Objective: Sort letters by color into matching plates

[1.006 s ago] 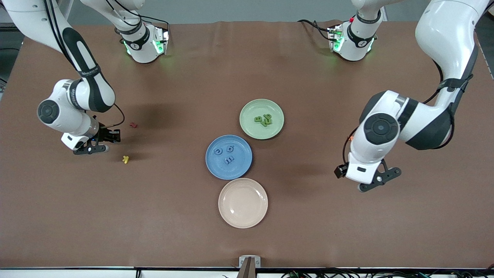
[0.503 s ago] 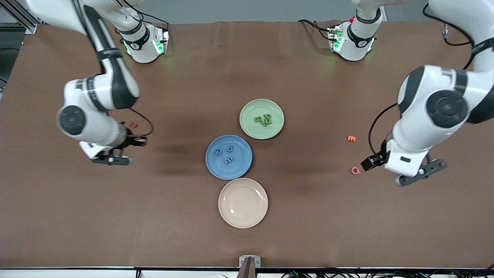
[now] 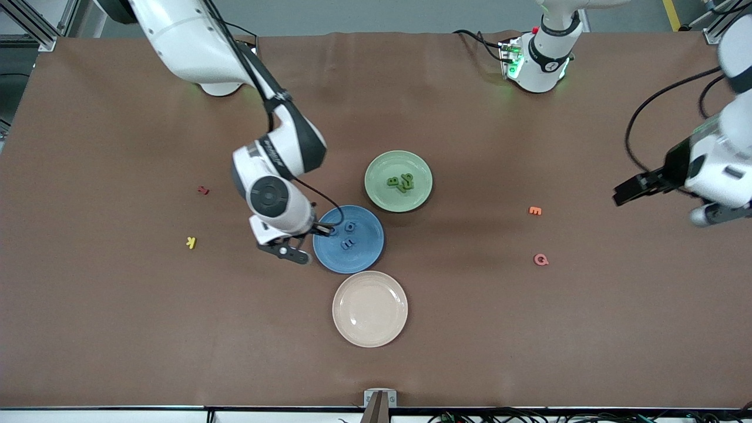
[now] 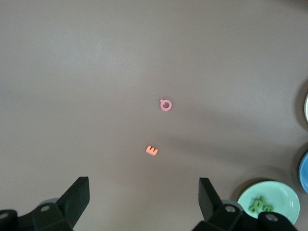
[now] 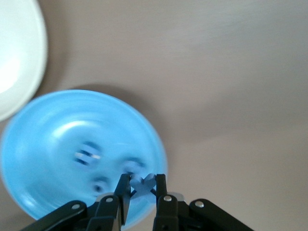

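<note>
My right gripper (image 3: 321,231) hangs low over the edge of the blue plate (image 3: 365,254) on the right arm's side. It is shut on a small blue letter (image 5: 143,183), which sits pinched between the fingers (image 5: 124,190) above the blue plate (image 5: 53,134). More blue letters (image 3: 349,234) lie in that plate. The pale green plate (image 3: 382,167) holds green letters (image 3: 401,182). My left gripper (image 3: 708,217) is raised over the left arm's end of the table, open and empty (image 4: 144,185). Its wrist view shows the green plate (image 4: 284,197) off to one side.
An empty cream plate (image 3: 370,308) sits nearer the front camera than the blue one. A red letter (image 3: 203,190) and a yellow letter (image 3: 191,242) lie toward the right arm's end. An orange letter (image 3: 534,210) and a pink letter (image 3: 540,259) lie toward the left arm's end.
My right arm swept from its end of the table to the blue plate, gripper shut. My left arm drew back toward its end, uncovering the orange and pink letters.
</note>
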`<state>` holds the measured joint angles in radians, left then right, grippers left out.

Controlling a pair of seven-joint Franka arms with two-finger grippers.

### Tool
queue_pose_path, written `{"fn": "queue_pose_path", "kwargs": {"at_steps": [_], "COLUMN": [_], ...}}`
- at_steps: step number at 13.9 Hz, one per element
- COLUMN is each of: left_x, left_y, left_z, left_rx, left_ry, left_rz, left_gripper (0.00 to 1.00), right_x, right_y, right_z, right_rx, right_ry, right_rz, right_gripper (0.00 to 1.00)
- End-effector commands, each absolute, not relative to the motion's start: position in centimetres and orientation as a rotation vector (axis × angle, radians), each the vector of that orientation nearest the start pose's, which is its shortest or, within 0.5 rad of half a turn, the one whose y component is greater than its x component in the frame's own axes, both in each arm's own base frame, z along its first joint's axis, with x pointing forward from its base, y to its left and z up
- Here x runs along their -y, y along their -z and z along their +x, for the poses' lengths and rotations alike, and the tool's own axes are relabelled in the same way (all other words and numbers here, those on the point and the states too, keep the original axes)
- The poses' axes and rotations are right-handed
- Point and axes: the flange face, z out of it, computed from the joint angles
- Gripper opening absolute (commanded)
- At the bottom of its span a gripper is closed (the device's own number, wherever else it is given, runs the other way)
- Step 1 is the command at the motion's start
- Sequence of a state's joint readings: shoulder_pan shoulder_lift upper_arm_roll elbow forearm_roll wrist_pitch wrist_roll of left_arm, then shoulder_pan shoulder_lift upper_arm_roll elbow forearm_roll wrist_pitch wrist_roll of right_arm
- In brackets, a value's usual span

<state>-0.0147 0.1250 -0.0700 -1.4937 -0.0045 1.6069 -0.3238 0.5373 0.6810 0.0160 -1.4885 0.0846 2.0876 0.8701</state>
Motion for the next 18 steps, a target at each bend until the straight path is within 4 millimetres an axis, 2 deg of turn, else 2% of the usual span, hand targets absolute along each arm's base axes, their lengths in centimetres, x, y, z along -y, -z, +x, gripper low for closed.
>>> {"fn": "queue_pose_path", "kwargs": {"at_steps": [1, 3, 5, 7, 11, 15, 16, 17, 18], "left_x": [5.0, 4.3, 3.8, 4.0, 4.3, 4.4, 4.6, 4.9, 4.9], "left_y": [-61.1, -61.8, -62.5, -62.9, -62.9, -62.8, -62.8, -62.8, -62.9], "left_z": [56.9, 55.3, 54.7, 54.3, 54.2, 54.4, 54.4, 54.3, 54.2], "left_rx": [0.331, 0.323, 0.237, 0.221, 0.209, 0.193, 0.188, 0.176, 0.157], "left_ry": [-0.062, -0.081, -0.062, -0.049, -0.028, -0.026, -0.026, -0.028, -0.033], "left_rz": [-3.141, -3.134, -3.147, -3.134, -3.131, -3.131, -3.131, -3.131, -3.132], "left_gripper": [1.0, 1.0, 1.0, 1.0, 1.0, 1.0, 1.0, 1.0, 1.0], "right_x": [-39.5, -41.1, -42.4, -43.2, -46.3, -46.3, -46.3, -46.3, -46.3], "right_y": [-24.9, -23.5, -22.7, -22.5, -22.4, -22.1, -22.1, -22.1, -22.2], "right_z": [61.8, 61.3, 60.9, 60.6, 58.2, 58.0, 58.0, 58.0, 58.0], "right_rx": [-0.628, -0.628, -0.635, -0.639, -0.626, -0.618, -0.618, -0.622, -0.616], "right_ry": [-0.093, -0.055, -0.024, -0.022, -0.047, -0.051, -0.051, -0.053, -0.05], "right_rz": [-3.007, -2.983, -2.963, -2.956, -2.951, -2.956, -2.956, -2.956, -2.957], "right_gripper": [0.13, 0.13, 0.13, 0.13, 0.13, 0.16, 0.26, 0.49, 0.82]}}
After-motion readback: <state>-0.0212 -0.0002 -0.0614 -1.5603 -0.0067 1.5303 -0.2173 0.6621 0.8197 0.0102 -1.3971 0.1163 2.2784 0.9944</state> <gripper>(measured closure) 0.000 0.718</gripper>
